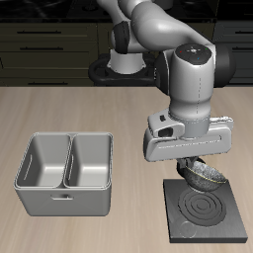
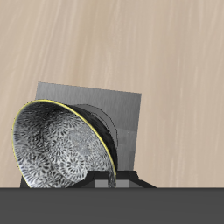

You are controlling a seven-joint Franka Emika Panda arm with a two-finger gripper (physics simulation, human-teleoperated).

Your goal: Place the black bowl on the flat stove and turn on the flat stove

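Observation:
My gripper (image 1: 202, 170) is shut on the rim of the black bowl (image 1: 205, 178) and holds it tilted just above the back edge of the flat stove (image 1: 208, 212). The stove is a dark grey slab with a spiral burner ring near the table's front edge. In the wrist view the bowl (image 2: 57, 144) fills the space close to the camera, its speckled grey-white inside facing the lens, with the stove (image 2: 96, 101) beneath it. The fingertips show at the bottom, with the bowl's rim between them. The stove's knob does not show.
A grey two-compartment caddy (image 1: 67, 170) stands on the wooden table beside the stove, toward the other side. Dark cabinets run along the back behind the robot's base.

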